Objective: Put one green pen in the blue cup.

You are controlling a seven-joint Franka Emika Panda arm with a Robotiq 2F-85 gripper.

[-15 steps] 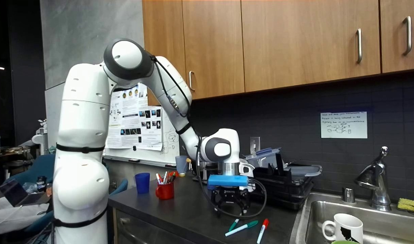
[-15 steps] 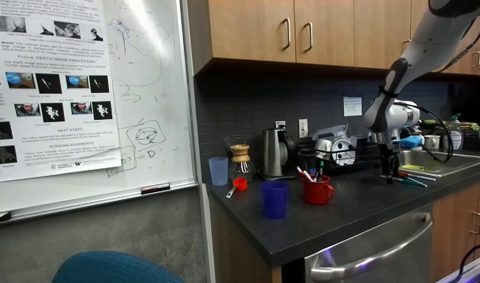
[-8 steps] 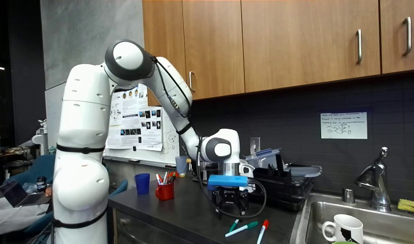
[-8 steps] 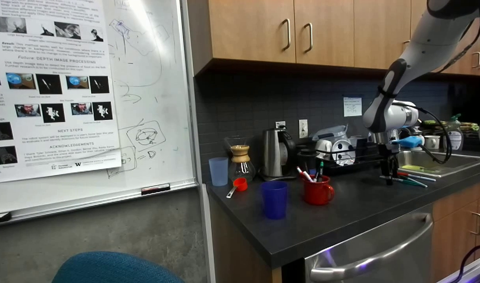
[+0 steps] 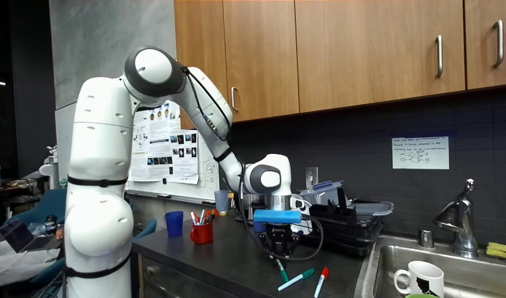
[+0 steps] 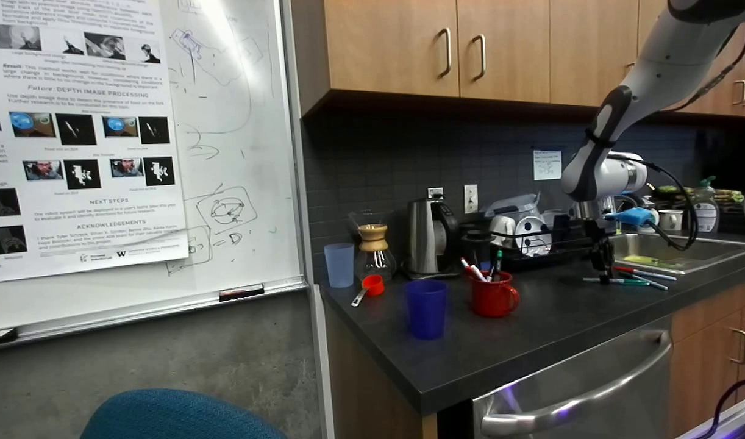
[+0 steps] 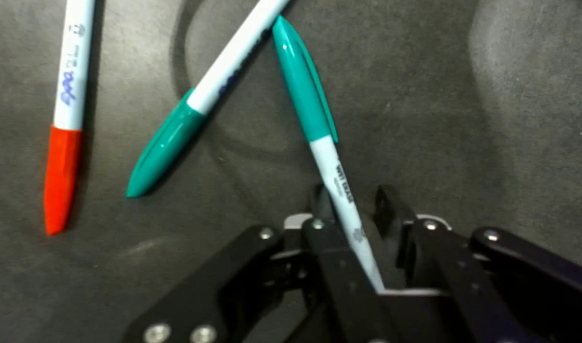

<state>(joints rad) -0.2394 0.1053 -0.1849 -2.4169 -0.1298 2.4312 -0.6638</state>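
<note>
Green pen (image 7: 325,152) lies with cap tip apparently touching the second green pen (image 7: 211,83), gripper (image 7: 355,207) tips parted either side of its barrel, away from that neighbour; risk: slanted, off-centre pinch could swivel it, cap shoving the second green pen.

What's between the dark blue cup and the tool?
The red mug, holding pens, stands between the dark blue cup and the tool; both exterior views show it.

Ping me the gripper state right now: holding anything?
Gripper: open, holding nothing; its fingers stand either side of a slim white pen with a teal-green cap, a gap visible on one side.
</note>
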